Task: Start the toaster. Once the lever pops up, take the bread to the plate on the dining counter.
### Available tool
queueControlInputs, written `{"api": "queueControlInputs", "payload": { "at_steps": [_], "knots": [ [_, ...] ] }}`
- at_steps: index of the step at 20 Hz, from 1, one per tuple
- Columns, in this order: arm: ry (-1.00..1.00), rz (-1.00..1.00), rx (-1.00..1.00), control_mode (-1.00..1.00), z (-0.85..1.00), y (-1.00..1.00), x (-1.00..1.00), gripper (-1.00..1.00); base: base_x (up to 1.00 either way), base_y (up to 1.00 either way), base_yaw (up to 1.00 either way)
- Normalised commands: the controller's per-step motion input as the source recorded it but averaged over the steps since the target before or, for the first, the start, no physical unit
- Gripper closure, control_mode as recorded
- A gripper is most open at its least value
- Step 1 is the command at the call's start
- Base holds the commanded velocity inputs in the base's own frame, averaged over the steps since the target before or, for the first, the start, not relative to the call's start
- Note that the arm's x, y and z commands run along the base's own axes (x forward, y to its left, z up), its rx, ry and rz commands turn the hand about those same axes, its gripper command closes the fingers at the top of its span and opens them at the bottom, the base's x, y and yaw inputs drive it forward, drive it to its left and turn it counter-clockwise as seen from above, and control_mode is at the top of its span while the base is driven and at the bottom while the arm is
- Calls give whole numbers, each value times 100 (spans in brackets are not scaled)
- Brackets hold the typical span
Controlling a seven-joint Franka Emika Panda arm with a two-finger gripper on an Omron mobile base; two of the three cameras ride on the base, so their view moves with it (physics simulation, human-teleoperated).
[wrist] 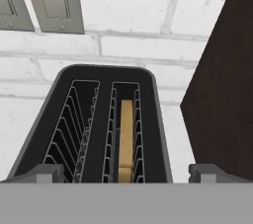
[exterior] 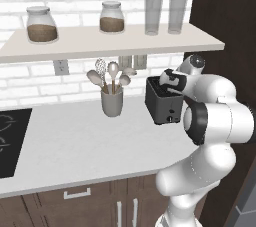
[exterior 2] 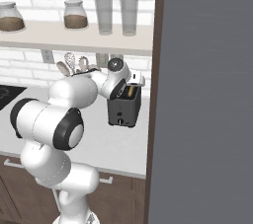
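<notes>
The dark grey toaster (exterior: 161, 105) (exterior 2: 123, 108) (wrist: 101, 129) stands on the pale worktop against the white brick wall, beside a dark tall panel. A tan slice of bread (wrist: 126, 139) (exterior 2: 131, 91) sits upright in the right slot; the left slot is empty. My gripper (exterior: 168, 85) (exterior 2: 133, 81) (wrist: 126, 172) hovers just above the toaster's top, open, its fingertips (wrist: 48, 171) spread narrower than the toaster and holding nothing. The plate and the dining counter are out of view.
A grey utensil cup (exterior: 112, 102) stands left of the toaster. A shelf (exterior: 100, 43) with jars and glasses runs overhead. The dark panel (exterior: 225, 26) (wrist: 222, 94) rises close on the right. A black cooktop (exterior: 10, 141) lies far left. Wall outlets (wrist: 54, 1) sit behind the toaster.
</notes>
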Motion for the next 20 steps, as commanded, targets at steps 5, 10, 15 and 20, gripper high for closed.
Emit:
{"api": "queueControlInputs", "payload": {
  "at_steps": [5, 10, 15, 20],
  "knots": [
    [0, 0, 0, -100, 0, 0, 0, -100, 0, 0, 0],
    [0, 0, 0, -100, 0, 0, 0, -100, 0, 0, 0],
    [0, 0, 0, -100, 0, 0, 0, -100, 0, 0, 0],
    [0, 0, 0, -100, 0, 0, 0, -100, 0, 0, 0]
  ]
}}
